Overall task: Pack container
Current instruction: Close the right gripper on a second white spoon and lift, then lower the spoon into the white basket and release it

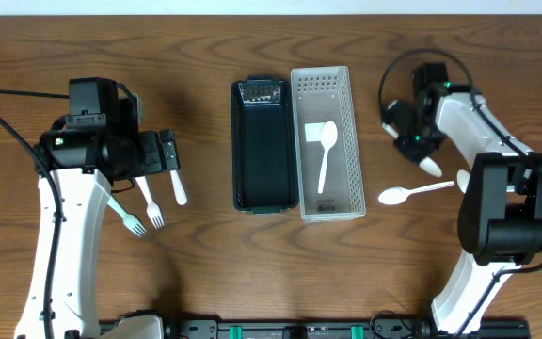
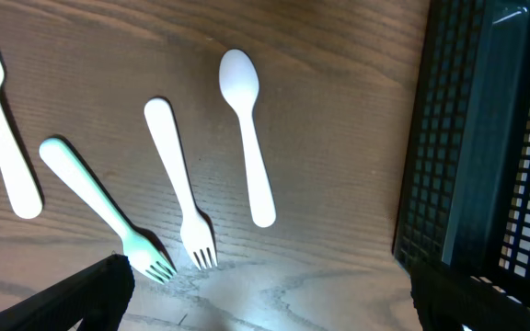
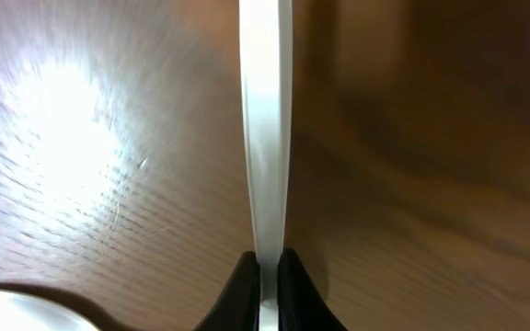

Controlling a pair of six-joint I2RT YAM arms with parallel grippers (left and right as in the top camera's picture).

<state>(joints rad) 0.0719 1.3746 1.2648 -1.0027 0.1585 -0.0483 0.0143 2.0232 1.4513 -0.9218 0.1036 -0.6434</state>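
A black container (image 1: 263,193) and a white perforated container (image 1: 348,141) stand side by side at the table's middle. One white spoon (image 1: 326,151) lies in the white container. My left gripper (image 1: 163,151) is open and empty above a white spoon (image 2: 247,138), a white fork (image 2: 180,184) and a mint fork (image 2: 99,207) on the table. Another white fork (image 2: 3,138) lies further left. My right gripper (image 1: 412,132) is shut on a white utensil (image 3: 265,138), seen edge-on, its end (image 1: 431,168) close to the wood. A white spoon (image 1: 417,193) lies on the table nearby.
The black container's mesh wall (image 2: 486,138) fills the right edge of the left wrist view. Black cables run by both arm bases. The right arm's elbow stands beside the loose spoon.
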